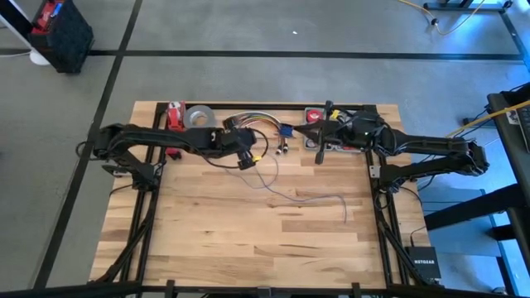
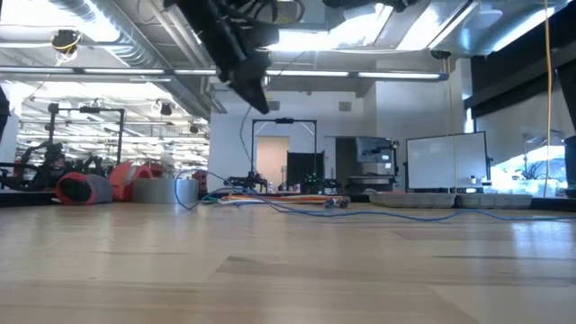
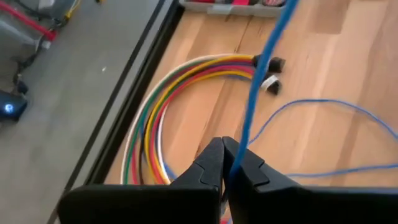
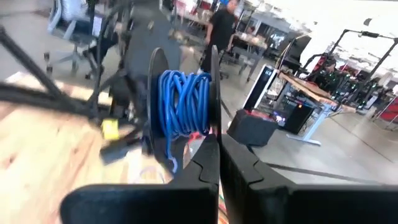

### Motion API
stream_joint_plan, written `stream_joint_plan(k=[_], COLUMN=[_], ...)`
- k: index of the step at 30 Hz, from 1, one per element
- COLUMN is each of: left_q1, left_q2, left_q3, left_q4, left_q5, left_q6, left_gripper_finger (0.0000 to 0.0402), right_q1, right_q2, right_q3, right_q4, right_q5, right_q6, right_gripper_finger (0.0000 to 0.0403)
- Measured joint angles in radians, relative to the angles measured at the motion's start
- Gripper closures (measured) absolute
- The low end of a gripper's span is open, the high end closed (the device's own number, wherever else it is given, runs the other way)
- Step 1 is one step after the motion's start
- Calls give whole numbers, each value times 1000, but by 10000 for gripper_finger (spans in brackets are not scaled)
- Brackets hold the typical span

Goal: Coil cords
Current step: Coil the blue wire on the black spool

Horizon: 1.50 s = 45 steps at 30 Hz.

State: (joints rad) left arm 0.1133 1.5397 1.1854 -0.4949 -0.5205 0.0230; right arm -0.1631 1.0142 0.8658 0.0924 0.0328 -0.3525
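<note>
Cord [image 1: 319, 199], a very thin bluish-grey wire, trails in loose curves across the middle of the wooden surface [image 1: 248, 248]. In the high view it runs from under the left arm's gripper toward the right, and one end lies on the surface to the right of centre. In the left wrist view the same wire is bright blue; it rises steeply from between the fingers [image 3: 211, 163] of the left gripper [image 3: 225, 163], while more of it loops over the wood behind. Those fingers are pressed together with the wire caught between them. In the low view the gripper hangs well above the surface, and the wire drops from it to the boards.

Just beyond the left gripper lies an arched bundle of coloured cables [image 3: 163, 106], yellow, red, green and white, with dark tips near the loops of wire.

The right gripper [image 4: 219, 163] is held high above the surface, a little right of centre, and its fingers [image 4: 208, 163] are closed. Just ahead of them, a dark spool [image 4: 186, 102] is wound with a thick coil of blue wire. The fingers grip the spool by its rim.

A roll of grey tape [image 1: 199, 117] and a small red object [image 1: 175, 115] rest at the far edge, left of centre.
</note>
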Motion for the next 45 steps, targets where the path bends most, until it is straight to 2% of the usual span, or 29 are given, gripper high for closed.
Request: stream_joint_plan(k=[3, 11, 17, 19, 22, 30, 35, 39, 45], left_q1=[-3, -3, 8, 15, 12, -27, -56, -62, -34], left_q2=[-33, -176, -207, -205, -180, -110, -47, 24, 136], left_q3=[0, 0, 0, 0, 0, 0, 0, 0, 0], left_q4=[-12, 61, 117, 118, 122, 223, 433, 595, 618], left_q5=[22, 270, 313, 312, 311, 313, 313, 313, 296], left_q6=[8, 38, 40, 40, 42, 45, 55, 50, 72], left_gripper_finger=[401, 401, 401, 401, 401, 401, 401, 401, 401], right_q1=[-1, -1, -1, -1, -1, -1, -1, -1, 0], right_q2=[7, 75, 115, 116, 115, 111, 122, 149, 135], right_q3=[0, -2, -24, -26, -26, -26, -26, -26, -26], right_q4=[-85, -252, -253, -249, -197, -51, 72, 96, 147], right_q5=[0, 74, 124, 173, 254, 373, 340, 305, 273], right_q6=[-38, -158, -180, -178, -176, -179, -150, -126, -109], right_gripper_finger=[400, 400, 400, 400, 400, 400, 400, 400, 400])
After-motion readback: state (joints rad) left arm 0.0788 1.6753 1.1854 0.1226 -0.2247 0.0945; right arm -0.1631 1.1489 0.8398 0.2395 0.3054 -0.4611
